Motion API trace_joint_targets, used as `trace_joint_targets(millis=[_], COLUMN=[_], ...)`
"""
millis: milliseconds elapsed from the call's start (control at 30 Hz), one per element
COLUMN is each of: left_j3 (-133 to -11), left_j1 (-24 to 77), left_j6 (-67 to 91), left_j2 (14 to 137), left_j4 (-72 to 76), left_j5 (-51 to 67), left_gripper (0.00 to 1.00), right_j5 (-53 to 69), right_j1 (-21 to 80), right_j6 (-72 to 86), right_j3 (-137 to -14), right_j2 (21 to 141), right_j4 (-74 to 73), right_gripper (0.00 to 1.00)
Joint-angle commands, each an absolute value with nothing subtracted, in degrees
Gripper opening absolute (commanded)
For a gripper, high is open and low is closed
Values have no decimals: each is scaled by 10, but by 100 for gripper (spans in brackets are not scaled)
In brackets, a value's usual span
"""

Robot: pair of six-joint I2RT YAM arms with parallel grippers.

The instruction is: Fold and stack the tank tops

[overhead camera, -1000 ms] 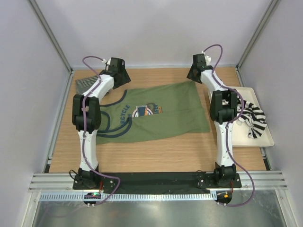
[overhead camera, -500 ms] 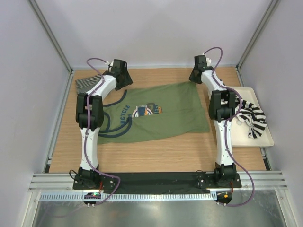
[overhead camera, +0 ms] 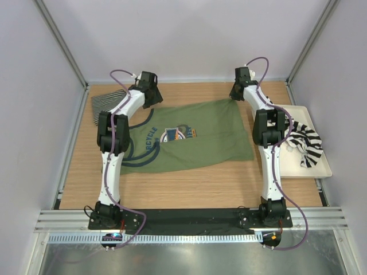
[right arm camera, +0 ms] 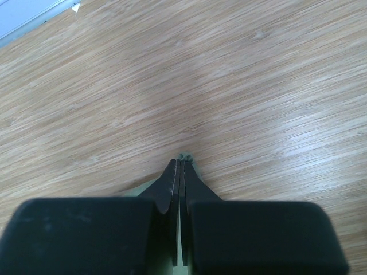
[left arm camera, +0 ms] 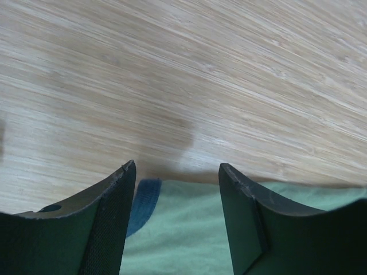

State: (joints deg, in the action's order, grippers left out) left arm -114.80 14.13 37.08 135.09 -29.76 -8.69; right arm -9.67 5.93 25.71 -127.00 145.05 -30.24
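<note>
The olive green tank top (overhead camera: 189, 137) lies mid-table, printed side up, with its near side folded over part of the print. My right gripper (overhead camera: 236, 95) is at its far right corner, shut on a pinch of green cloth (right arm camera: 184, 156) that pokes out past the fingertips (right arm camera: 172, 172). My left gripper (overhead camera: 151, 97) is at the far left shoulder, open, its jaws straddling the green edge (left arm camera: 189, 229) and blue strap trim (left arm camera: 143, 200). The pinstriped tank top (overhead camera: 106, 100) lies folded at the back left. The broad-striped tank top (overhead camera: 307, 146) is bunched on the tray.
A cream tray (overhead camera: 321, 170) sits at the right edge of the wooden table (overhead camera: 189, 183). Grey walls and metal posts close in the back and both sides. Both arm bases stand at the near edge.
My right gripper has closed on the green top's corner. My left arm has shifted right along the back edge to the top's shoulder, and its jaws have narrowed slightly.
</note>
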Motion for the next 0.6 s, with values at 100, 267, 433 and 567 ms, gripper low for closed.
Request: trace_joint_targets(millis=[100,267,433,567], left_j3=[-1176,-1172,-1149,-1128], left_j1=[142,142,142,141], left_j6=[373,376,379,386], left_j2=[1365,1363,1345,1332], left_j4=[-335,-345,-343,-345], left_j5=[-92,-94,-95,-102], left_gripper=[58,53,43,38], right_j5=[-102,-104,-108,-114], right_j1=[62,62,62,62], right_j6=[251,252,253,252], right_j3=[-1289,-1290,-1288,-1288], right_j2=[1439,1438,1436,1435], right_j4=[-297,-302,-305,-307], right_gripper=[1,1,1,1])
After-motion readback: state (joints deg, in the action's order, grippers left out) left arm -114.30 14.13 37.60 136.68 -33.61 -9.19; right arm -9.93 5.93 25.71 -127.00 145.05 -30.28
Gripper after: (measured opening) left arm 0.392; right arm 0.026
